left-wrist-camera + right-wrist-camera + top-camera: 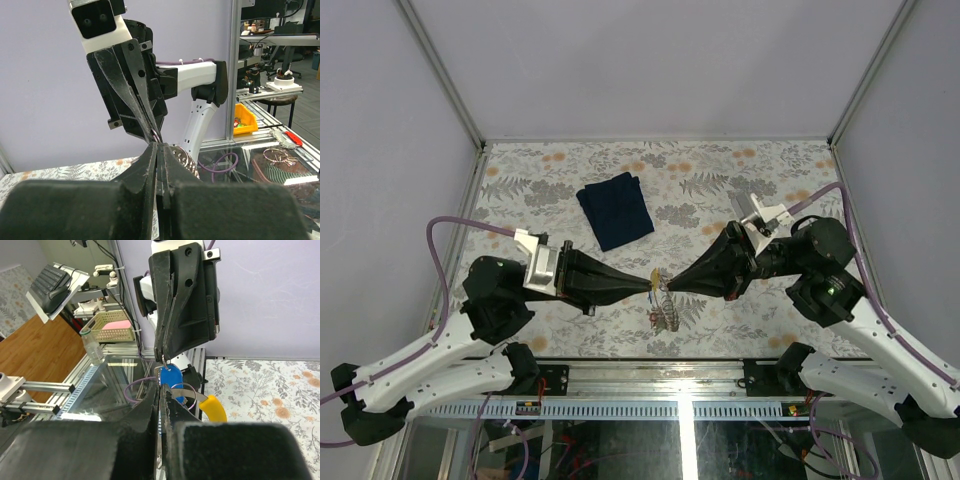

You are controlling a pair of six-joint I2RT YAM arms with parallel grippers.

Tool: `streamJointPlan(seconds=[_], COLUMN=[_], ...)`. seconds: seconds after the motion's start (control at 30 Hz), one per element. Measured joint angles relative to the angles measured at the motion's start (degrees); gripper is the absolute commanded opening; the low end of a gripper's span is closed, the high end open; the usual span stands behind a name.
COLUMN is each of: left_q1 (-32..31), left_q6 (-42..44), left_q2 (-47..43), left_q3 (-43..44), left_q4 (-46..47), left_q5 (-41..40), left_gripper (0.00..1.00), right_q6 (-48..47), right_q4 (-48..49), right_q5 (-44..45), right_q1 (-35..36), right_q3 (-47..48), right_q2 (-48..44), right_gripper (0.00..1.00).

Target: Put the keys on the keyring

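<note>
At the centre of the overhead view, the left gripper (649, 283) and right gripper (668, 282) meet tip to tip, both clenched on the thin keyring (156, 135), the keys (666, 314) dangling beneath them, a blue tag (171, 376) and yellow tag (216, 409) visible, and a navy cloth (615, 210) lying at the upper left.

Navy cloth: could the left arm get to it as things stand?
Probably yes, but not freely. The navy cloth lies uncovered on the table just beyond the left gripper. That gripper is shut on the keyring with the right gripper, so it must release first.
</note>
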Motion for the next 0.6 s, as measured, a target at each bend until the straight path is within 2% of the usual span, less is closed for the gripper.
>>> streamJointPlan(seconds=[0.6], left_q1=[0.0], left_q6=[0.0], left_q2=[3.23], left_q3=[0.02], left_q4=[0.96], left_q5=[1.2], left_gripper=[0.0], right_q6=[1.05], right_q4=[-0.46], right_q5=[-4.28], right_q1=[0.02], right_q3=[0.0], right_q2=[2.14], right_gripper=[0.0])
